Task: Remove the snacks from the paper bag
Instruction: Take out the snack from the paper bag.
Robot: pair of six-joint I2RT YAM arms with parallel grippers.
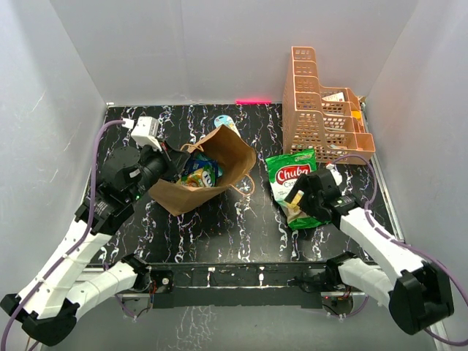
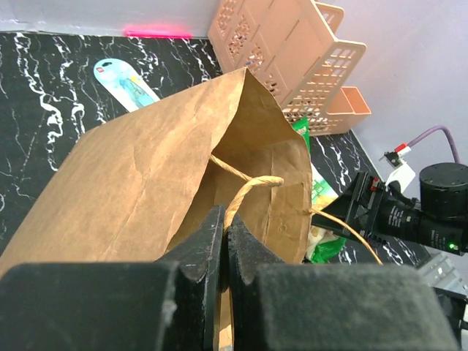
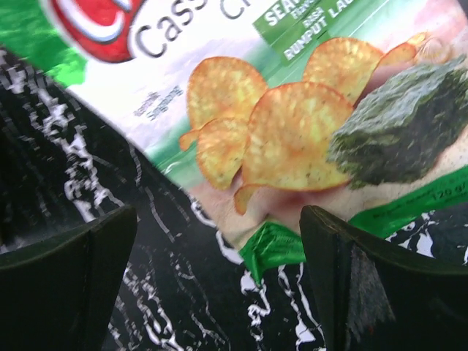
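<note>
- The paper bag (image 1: 219, 157) lies slumped on the black marbled table (image 1: 219, 227), left of centre, with its mouth gaping open.
- The left gripper (image 1: 175, 167) sits at the bag's left rim. Its fingers (image 2: 208, 245) are pressed together on the bag's twisted handle (image 2: 252, 186).
- Snack packets (image 1: 199, 174) in blue and green show inside the bag's mouth.
- The Chuba packet (image 1: 291, 179) lies flat on the table right of the bag and apart from it, just in front of an orange lattice basket (image 1: 322, 110).
- The right gripper (image 1: 298, 201) is at the packet's near end with its fingers (image 3: 66, 270) spread wide, one on each side of the packet's lower edge. Whether they touch it cannot be told.
- A blue-white oval object (image 1: 224, 122) lies behind the bag, close to its far corner.
- Only the top view shows the packets in the bag. In the left wrist view the bag's inside is in shadow and no packets can be seen there.
- The left wrist view looks past the bag to the right arm (image 2: 409, 212), with a green edge of the Chuba packet beneath it.
- The right wrist view alone shows the packet's print: crisps and a dark seaweed piece.
</note>
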